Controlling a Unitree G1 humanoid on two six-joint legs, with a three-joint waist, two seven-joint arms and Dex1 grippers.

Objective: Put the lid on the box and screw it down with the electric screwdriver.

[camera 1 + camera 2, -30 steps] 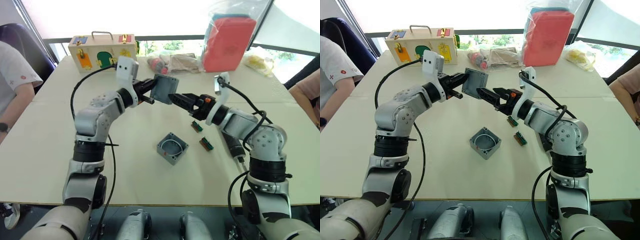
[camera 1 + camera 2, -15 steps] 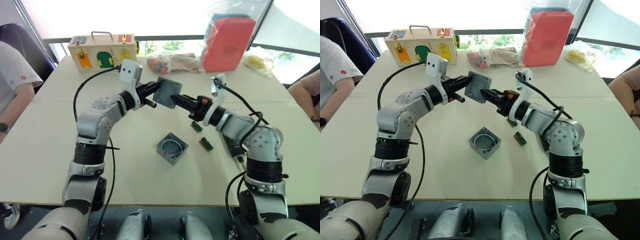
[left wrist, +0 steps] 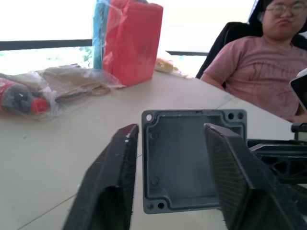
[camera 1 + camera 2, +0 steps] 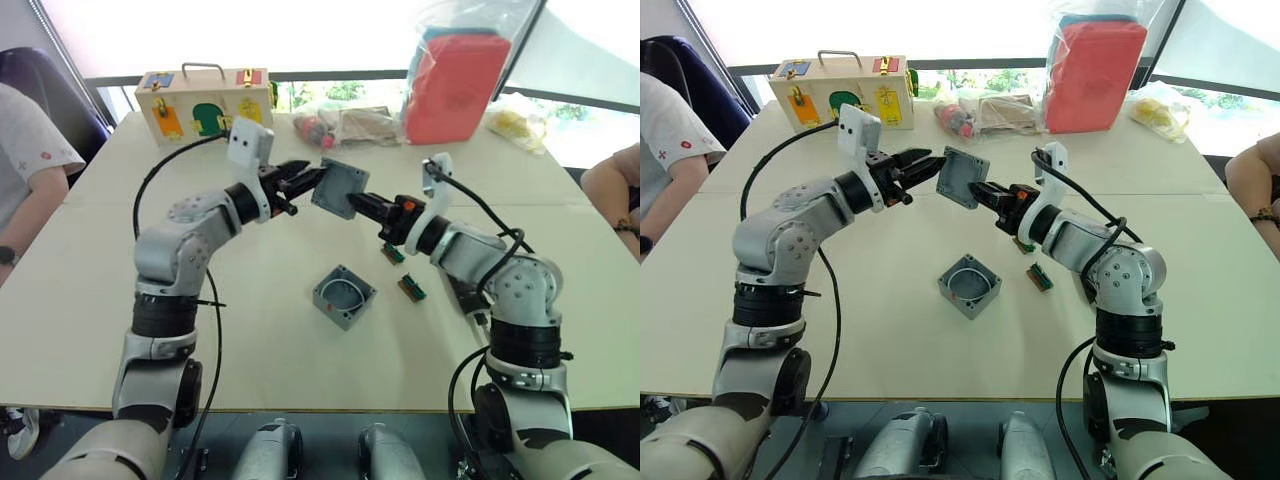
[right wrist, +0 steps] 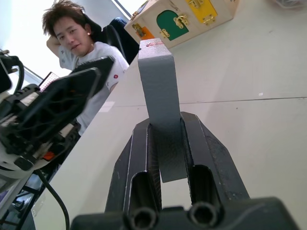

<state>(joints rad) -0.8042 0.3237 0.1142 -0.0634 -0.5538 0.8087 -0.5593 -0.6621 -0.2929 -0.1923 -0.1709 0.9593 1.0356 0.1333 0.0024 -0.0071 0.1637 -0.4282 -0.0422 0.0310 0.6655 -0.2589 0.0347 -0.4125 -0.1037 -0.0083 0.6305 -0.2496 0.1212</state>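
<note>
The lid (image 4: 340, 187), a flat grey square plate, hangs on edge above the middle of the table. My right gripper (image 4: 366, 204) is shut on its right edge, and the right wrist view shows both fingers (image 5: 144, 158) clamped on the lid (image 5: 158, 91). My left gripper (image 4: 305, 178) stands open just left of the lid; its fingers (image 3: 112, 187) are clear of the lid (image 3: 192, 163). The box (image 4: 344, 296), open side up with a pale wire loop inside, sits on the table below. The electric screwdriver (image 4: 472, 305) lies partly hidden behind my right arm.
A wooden box with coloured latches (image 4: 205, 100) stands at the back left. A red bag in plastic (image 4: 455, 85) and other plastic bags (image 4: 345, 125) stand along the back. Two green-and-brown strips (image 4: 412, 288) lie right of the box. A person (image 4: 25, 160) sits at each side.
My right gripper closed on the lid's edge. My left gripper then opened, let the lid go and drew slightly back to the left.
</note>
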